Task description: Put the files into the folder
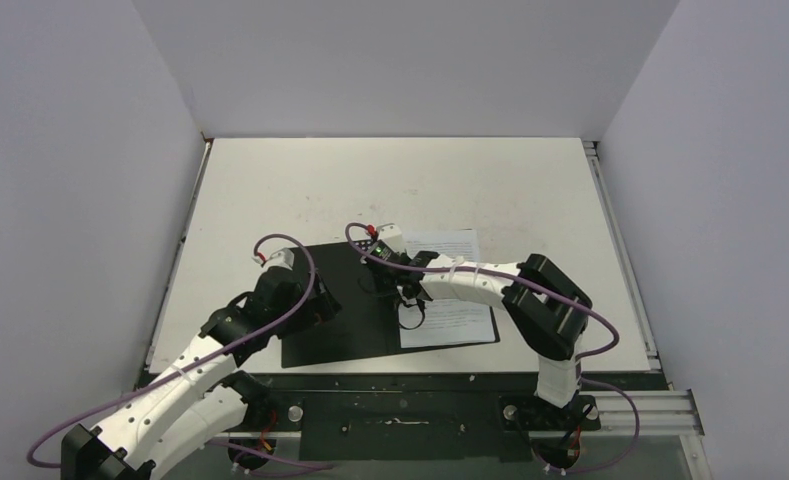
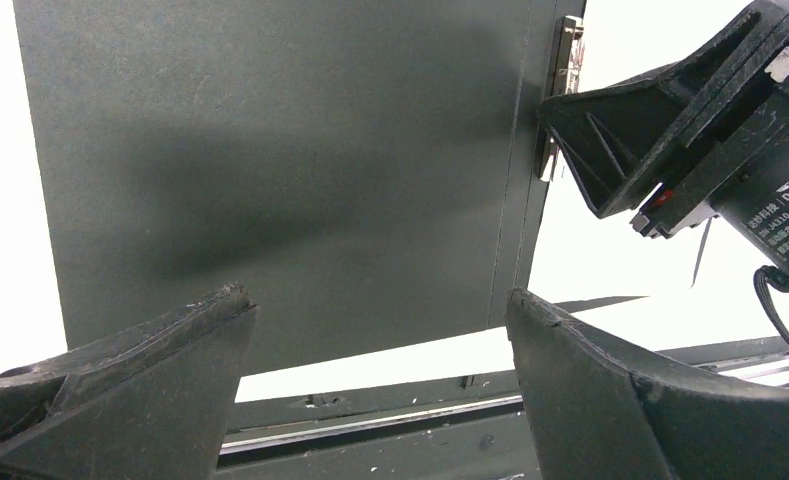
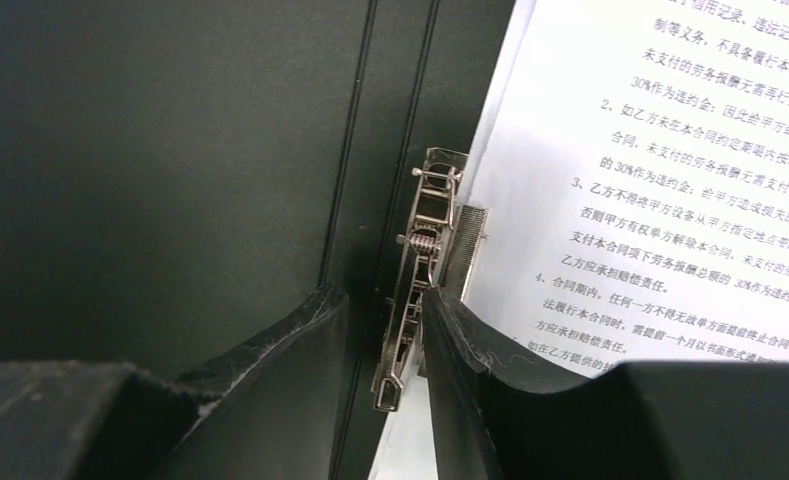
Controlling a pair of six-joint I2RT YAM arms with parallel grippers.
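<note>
Evidently the clamping step was in hand: the folder (image 1: 355, 338) lay open on the table (image 1: 370, 180), black inside upward, and the files (image 1: 455, 322) rested on its right half, their left edge just beside the metal spine clip (image 3: 420, 250). The right gripper (image 3: 385, 296) stood at the spine with its jaws drawn narrow, one on either side of the clip's lever. In the right wrist view the right-hand finger seemed to touch the metal, while a thin gap showed at the other, so I cannot tell whether the lever was truly pinched. The left gripper (image 2: 375, 298) hung released, jaws spread wide, over the bare left panel of the folder, holding nothing. Whether the sheets already sat under the clamp bar was not clear. As I judged it, the next move called for a firm hold on the lever, working it so the bar bore down on the paper's edge, with the sheets kept square, then the left cover swung shut
</note>
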